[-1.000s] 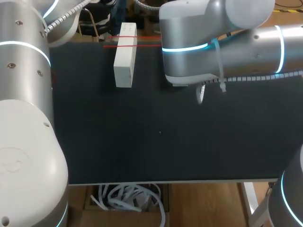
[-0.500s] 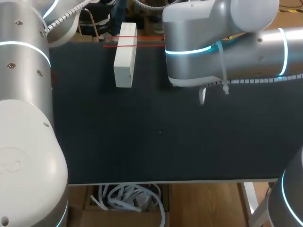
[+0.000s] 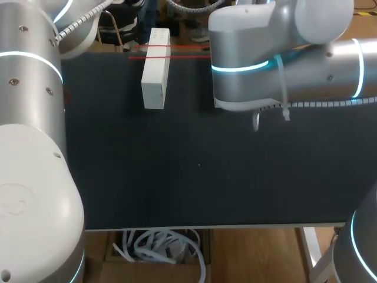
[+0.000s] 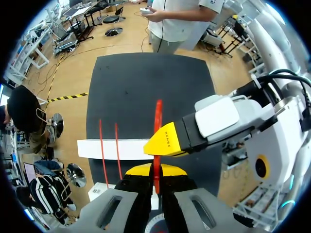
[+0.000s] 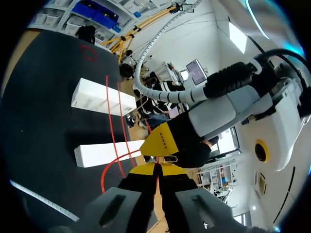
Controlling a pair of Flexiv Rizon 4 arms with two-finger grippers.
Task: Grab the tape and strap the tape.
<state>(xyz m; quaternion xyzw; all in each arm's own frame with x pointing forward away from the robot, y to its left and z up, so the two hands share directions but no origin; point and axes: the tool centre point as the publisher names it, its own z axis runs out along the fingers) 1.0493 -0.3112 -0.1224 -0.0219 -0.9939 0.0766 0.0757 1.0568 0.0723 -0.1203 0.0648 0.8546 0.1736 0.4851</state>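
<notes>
Surface: black table mat (image 3: 177, 177), with a white box (image 3: 155, 71) at 11 o'clock.
Tape: red tape (image 3: 185, 47) crosses the white box's far end.
Left gripper (image 4: 156, 172): pinched closed on red tape.
Right gripper (image 5: 156, 169): the same, clamped on red tape.

The tabletop (image 3: 177, 177) is matt black; the white box (image 3: 154, 76) looks smooth and matt; the red tape (image 4: 158, 116) looks like thin, smooth plastic.

White box (image 3: 155, 76) on black table (image 3: 194, 177), red tape (image 3: 182, 47) across its far end, right arm (image 3: 283, 65) overhead
</notes>
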